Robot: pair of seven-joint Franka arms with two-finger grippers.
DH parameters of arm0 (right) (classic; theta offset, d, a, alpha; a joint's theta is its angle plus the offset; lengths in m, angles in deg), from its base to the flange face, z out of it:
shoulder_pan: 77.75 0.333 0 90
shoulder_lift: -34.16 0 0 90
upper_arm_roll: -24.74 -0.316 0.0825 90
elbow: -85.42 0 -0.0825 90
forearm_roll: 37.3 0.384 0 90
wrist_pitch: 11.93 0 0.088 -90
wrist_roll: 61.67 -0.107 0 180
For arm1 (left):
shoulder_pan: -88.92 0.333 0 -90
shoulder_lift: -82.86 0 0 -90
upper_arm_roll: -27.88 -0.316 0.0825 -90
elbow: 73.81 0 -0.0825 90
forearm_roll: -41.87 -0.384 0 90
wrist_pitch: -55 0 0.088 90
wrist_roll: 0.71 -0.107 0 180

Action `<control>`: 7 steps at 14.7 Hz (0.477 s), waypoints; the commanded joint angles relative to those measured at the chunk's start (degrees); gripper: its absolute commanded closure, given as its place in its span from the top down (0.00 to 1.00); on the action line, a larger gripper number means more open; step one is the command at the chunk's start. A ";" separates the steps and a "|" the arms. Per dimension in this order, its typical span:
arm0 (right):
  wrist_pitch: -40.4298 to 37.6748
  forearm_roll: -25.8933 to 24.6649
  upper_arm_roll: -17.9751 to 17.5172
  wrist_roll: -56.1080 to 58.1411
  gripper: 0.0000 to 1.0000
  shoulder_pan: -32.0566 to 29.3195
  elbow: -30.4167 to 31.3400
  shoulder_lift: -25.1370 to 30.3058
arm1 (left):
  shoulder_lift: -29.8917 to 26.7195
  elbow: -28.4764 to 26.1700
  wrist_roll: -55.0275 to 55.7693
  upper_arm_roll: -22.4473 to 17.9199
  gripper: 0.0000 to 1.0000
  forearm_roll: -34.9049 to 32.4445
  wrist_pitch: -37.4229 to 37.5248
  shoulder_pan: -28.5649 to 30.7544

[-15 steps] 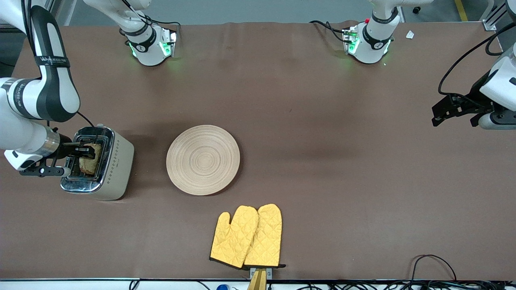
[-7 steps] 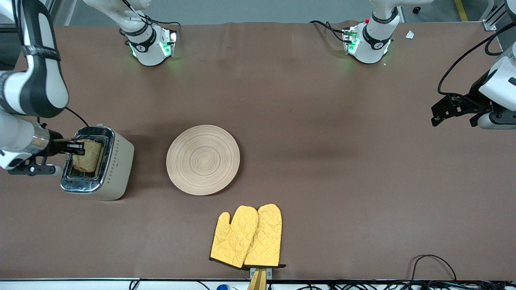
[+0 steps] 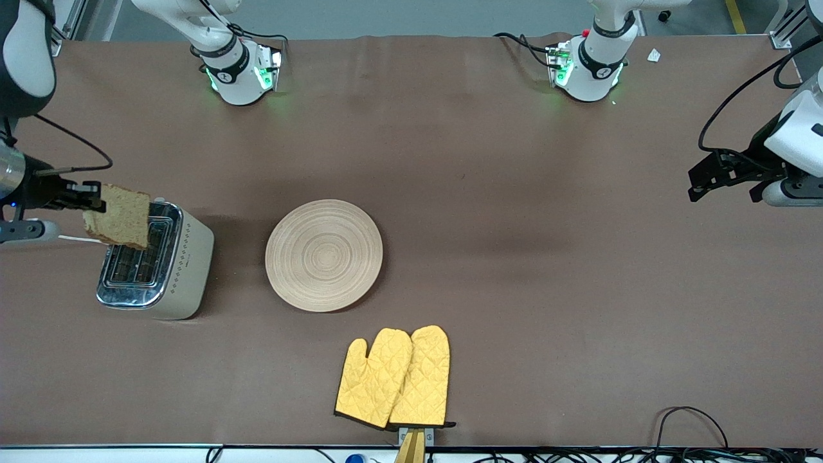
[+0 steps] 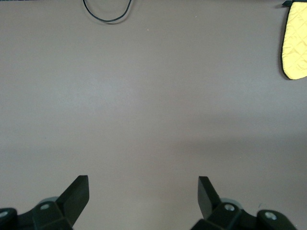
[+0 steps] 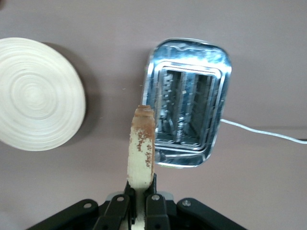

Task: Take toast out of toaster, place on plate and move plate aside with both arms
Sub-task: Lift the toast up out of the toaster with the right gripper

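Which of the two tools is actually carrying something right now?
The right tool, shut on the toast over the toaster. The left tool hangs open over bare table, holding nothing.

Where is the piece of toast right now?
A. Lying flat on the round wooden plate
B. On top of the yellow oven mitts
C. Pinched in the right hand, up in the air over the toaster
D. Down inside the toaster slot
C: the right hand grips the toast above the toaster, whose slots look empty in the right wrist view; the plate is bare.
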State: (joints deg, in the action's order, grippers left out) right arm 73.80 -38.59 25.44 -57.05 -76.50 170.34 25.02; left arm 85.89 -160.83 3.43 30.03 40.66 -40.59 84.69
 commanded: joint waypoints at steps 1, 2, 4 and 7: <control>-0.48 2.32 0.18 -6.88 0.00 5.41 -0.63 -0.26 | 0.58 1.33 -0.10 0.31 1.00 -1.34 0.58 0.18; -0.13 6.26 0.36 -10.82 0.00 6.39 -0.28 -0.52 | 0.58 1.33 -0.10 0.22 1.00 -1.34 0.58 0.27; 3.71 13.12 0.27 -17.51 0.00 7.36 2.69 -1.05 | 0.58 1.33 -0.19 0.22 1.00 -1.34 0.58 0.27; 15.04 18.95 0.27 -18.94 0.00 10.33 11.83 -1.05 | 0.58 1.33 -0.10 0.22 1.00 -1.34 0.58 0.18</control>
State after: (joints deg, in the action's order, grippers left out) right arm 82.88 -22.97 25.21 -74.31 -68.04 175.90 23.23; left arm 85.89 -160.83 3.43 30.00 40.66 -40.59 84.76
